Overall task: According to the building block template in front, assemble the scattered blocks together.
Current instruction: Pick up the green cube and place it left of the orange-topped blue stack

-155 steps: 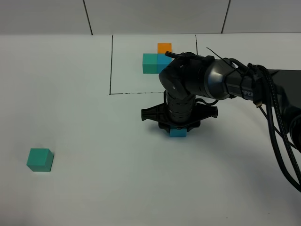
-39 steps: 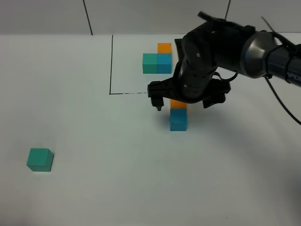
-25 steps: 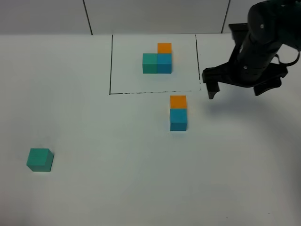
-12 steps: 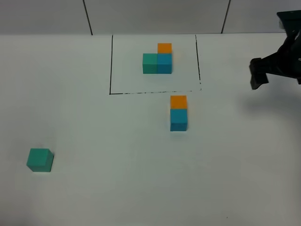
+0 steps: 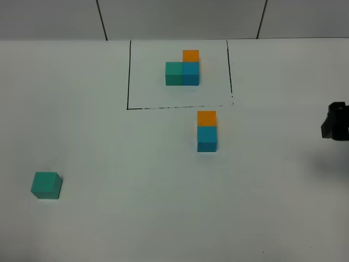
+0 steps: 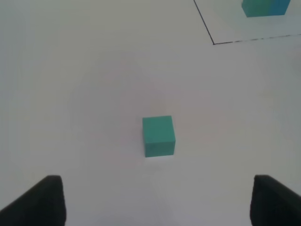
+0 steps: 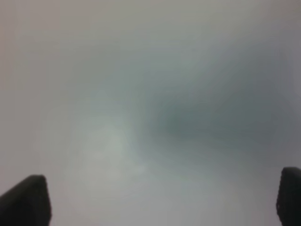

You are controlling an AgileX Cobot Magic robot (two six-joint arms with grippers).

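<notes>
Two blocks are joined, the orange block (image 5: 206, 118) abutting the blue block (image 5: 206, 138) at 6 o'clock of the template (image 5: 182, 68), leaving the lone teal block (image 5: 46, 185) at their 8 o'clock to add; the left tool (image 6: 160, 200) and right tool (image 7: 158, 197) are both spread, empty.

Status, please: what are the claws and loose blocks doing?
Left gripper open, empty, small teal-green cube ahead of it. Right gripper open, empty. Small orange cube touches small blue cube; teal-green one apart. Nothing seen in the way.
</notes>
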